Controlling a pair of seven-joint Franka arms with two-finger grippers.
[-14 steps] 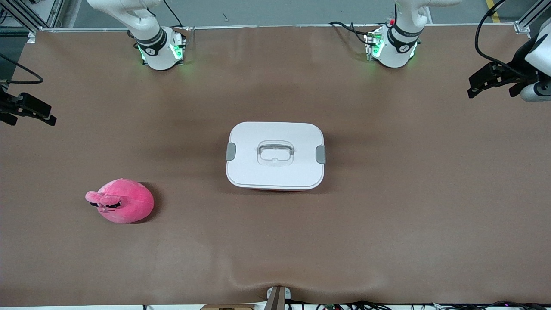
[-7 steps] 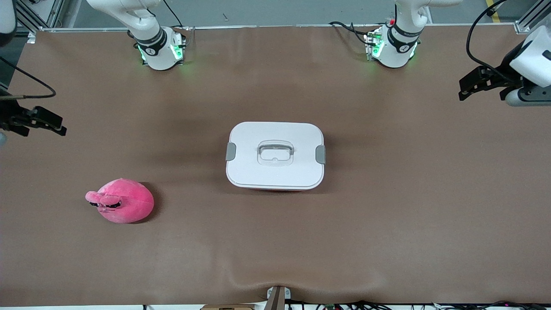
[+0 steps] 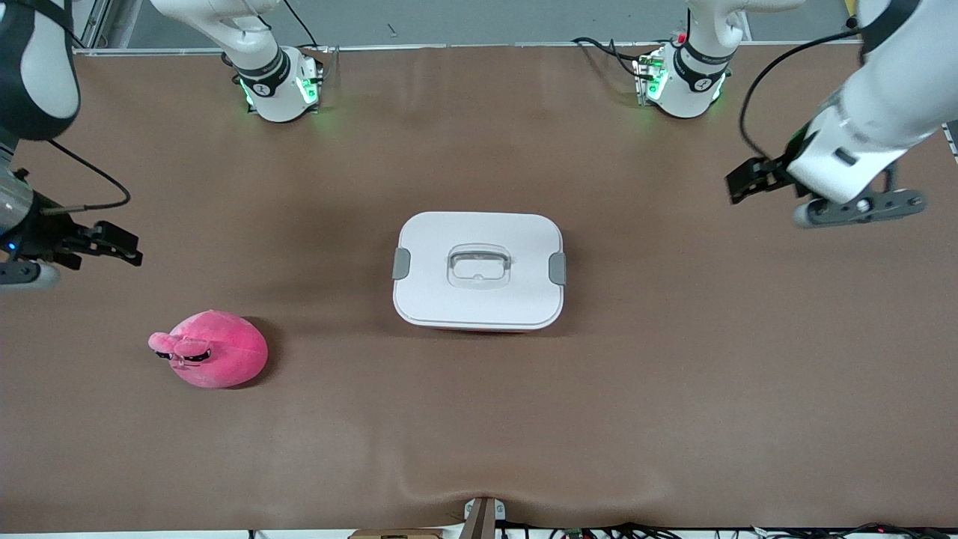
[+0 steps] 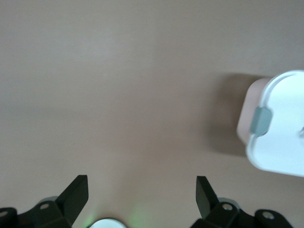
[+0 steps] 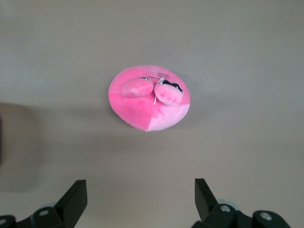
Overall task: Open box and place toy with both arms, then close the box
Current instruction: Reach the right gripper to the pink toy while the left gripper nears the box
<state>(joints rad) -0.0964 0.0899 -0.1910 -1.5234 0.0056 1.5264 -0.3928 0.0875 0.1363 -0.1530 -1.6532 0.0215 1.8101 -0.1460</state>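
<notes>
1. The box sits in the middle of the frame on the brown table. Its white lid is on, and both grey clips look snapped down.
2. The toy lies at the lower left of the frame, toward the right arm's end of the table, well apart from the box. It is a small pink plush with a snout and dark eyes.
3. The left gripper hangs at the upper right of the frame, over bare table. Its fingers are spread wide and hold nothing.
4. The right gripper hangs at the left edge of the frame, near the toy. Its fingers are spread wide and empty too.
5. I think nothing is done yet; this looks like the first reach. Next, the clips need undoing so the lid can lift.
</notes>
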